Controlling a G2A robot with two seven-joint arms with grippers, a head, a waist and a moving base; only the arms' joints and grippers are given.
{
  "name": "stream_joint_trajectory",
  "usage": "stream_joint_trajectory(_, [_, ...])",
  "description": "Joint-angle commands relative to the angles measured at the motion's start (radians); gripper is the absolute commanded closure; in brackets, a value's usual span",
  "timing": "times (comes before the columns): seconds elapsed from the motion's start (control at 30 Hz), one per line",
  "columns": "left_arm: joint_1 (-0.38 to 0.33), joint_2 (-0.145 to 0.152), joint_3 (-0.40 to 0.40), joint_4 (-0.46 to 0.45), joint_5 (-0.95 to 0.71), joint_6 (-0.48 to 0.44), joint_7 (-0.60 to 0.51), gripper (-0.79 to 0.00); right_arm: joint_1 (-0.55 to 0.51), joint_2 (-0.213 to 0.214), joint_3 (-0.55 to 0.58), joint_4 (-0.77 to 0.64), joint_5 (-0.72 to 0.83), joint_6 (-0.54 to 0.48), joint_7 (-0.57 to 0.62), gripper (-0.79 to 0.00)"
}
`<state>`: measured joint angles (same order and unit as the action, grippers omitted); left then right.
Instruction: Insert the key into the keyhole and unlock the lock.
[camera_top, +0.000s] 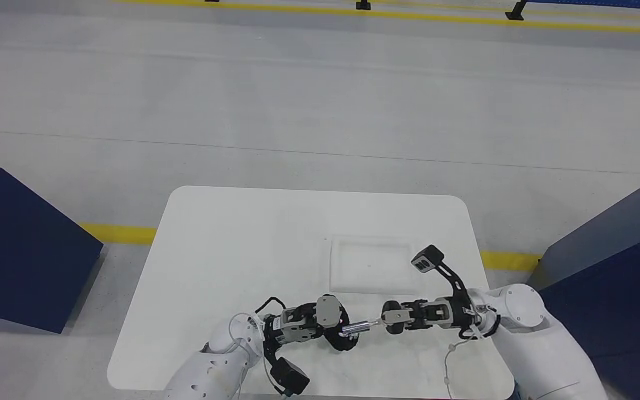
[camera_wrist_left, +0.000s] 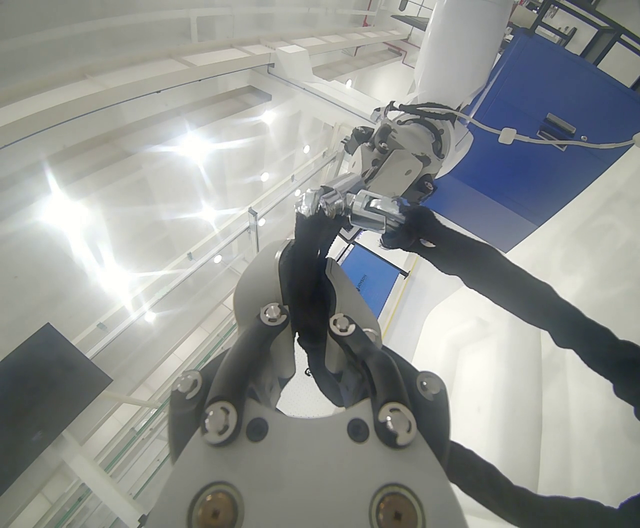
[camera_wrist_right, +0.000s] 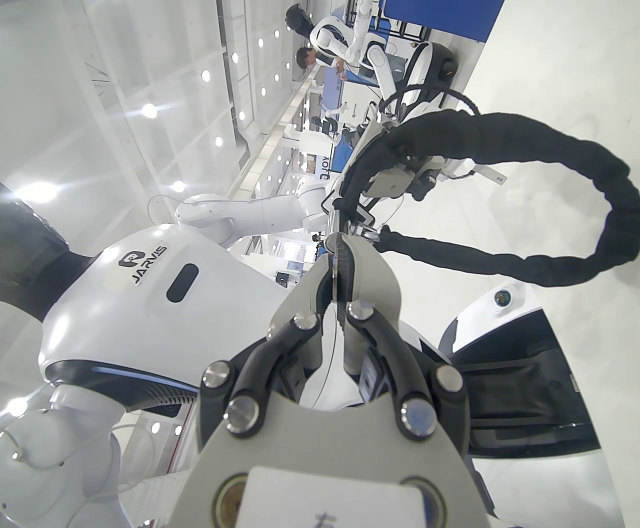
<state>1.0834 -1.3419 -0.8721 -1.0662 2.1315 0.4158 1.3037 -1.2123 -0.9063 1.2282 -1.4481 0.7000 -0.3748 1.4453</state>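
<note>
The lock is a black sleeved cable (camera_wrist_right: 550, 150) with a silver cylinder head (camera_wrist_left: 362, 207). My left gripper (camera_wrist_left: 305, 260) is shut on the cable just behind the head. My right gripper (camera_wrist_right: 340, 250) is shut on the flat metal key (camera_wrist_right: 334, 274), edge-on between its fingers. The key's tip meets the lock head; how deep it sits is hidden. In the top view the left gripper (camera_top: 335, 333) and right gripper (camera_top: 388, 320) face each other above the table's front, with the silver lock head (camera_top: 358, 325) between them.
A shallow white tray (camera_top: 370, 262) lies on the white table (camera_top: 230, 250) just behind the grippers. The cable's loop hangs below the left arm near the table's front edge. Blue panels stand off both sides of the table.
</note>
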Motion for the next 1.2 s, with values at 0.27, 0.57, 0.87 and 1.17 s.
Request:
stream_joint_trajectory(0.27, [0.000, 0.000, 0.000, 0.000, 0.000, 0.000, 0.000, 0.000, -0.005, 0.001, 0.009, 0.011, -0.003, 0.008, 0.008, 0.000])
stream_joint_trajectory(0.57, [0.023, 0.009, -0.008, -0.052, 0.046, -0.019, -0.057, 0.000, -0.008, 0.000, 0.014, 0.003, -0.001, 0.021, 0.013, 0.000])
stream_joint_trajectory(0.87, [0.036, 0.018, -0.018, -0.078, 0.077, -0.014, -0.082, 0.000, -0.013, -0.001, 0.018, -0.006, -0.004, 0.040, 0.016, 0.000])
stream_joint_trajectory(1.17, [0.042, 0.022, -0.022, -0.087, 0.097, -0.006, -0.098, 0.000, -0.020, -0.002, 0.012, -0.021, -0.031, 0.062, 0.003, 0.000])
